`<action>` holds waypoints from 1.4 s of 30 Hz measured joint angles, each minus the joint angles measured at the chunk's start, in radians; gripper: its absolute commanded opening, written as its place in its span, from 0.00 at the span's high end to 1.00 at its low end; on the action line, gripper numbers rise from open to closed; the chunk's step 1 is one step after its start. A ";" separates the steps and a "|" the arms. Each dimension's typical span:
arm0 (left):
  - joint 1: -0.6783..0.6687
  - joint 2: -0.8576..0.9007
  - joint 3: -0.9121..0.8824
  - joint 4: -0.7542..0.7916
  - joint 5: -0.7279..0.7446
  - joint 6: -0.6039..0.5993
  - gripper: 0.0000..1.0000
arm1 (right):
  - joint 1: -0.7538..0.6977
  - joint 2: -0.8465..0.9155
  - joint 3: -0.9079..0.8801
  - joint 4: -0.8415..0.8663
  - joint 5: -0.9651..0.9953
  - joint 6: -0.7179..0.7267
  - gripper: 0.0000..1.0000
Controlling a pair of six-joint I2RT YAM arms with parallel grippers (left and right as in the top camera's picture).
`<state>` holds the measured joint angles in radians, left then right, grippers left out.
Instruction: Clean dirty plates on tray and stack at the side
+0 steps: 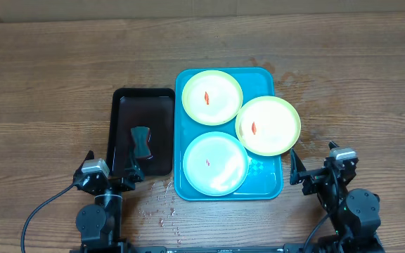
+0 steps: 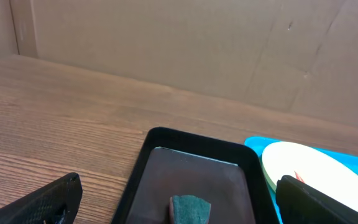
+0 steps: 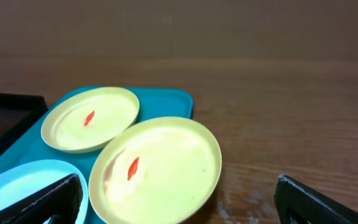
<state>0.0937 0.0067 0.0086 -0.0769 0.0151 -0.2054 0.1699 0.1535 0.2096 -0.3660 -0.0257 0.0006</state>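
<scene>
**A:** From above, where are the plates (image 1: 212, 98)?

**B:** On the tray (image 1: 266, 184), ahead, between both arms; red smears unwiped.

**A:** Left wrist?

**B:** The left claw (image 2: 178, 183) is spread, empty. The sponge (image 2: 190, 208) lies just ahead in the black tray (image 2: 197, 140), handy for wiping, I'd guess.

**A:** Right?

**B:** The right claw (image 3: 179, 180) is spread, empty. The nearest plate (image 3: 160, 165) overhangs the tray rim toward it.

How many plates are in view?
3: yellow-green plate far-left on the tray, second yellow-green plate overhanging its right rim, mint-white plate nearest the robot. None seems hidden.
</scene>
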 measured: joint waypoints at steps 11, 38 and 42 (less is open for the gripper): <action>0.000 0.000 0.000 0.000 0.000 0.000 0.00 | 0.000 0.000 0.000 -0.016 0.000 0.000 0.00; 0.000 0.000 0.000 0.000 0.000 0.000 0.00 | 0.000 0.000 0.000 0.065 0.008 -0.011 0.00; 0.000 0.000 0.000 0.000 0.000 0.000 0.00 | -0.015 -0.014 0.000 0.139 0.009 -0.023 0.00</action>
<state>0.0937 0.0067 0.0086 -0.0769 0.0151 -0.2054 0.1547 0.1390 0.2096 -0.2268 -0.0170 -0.0219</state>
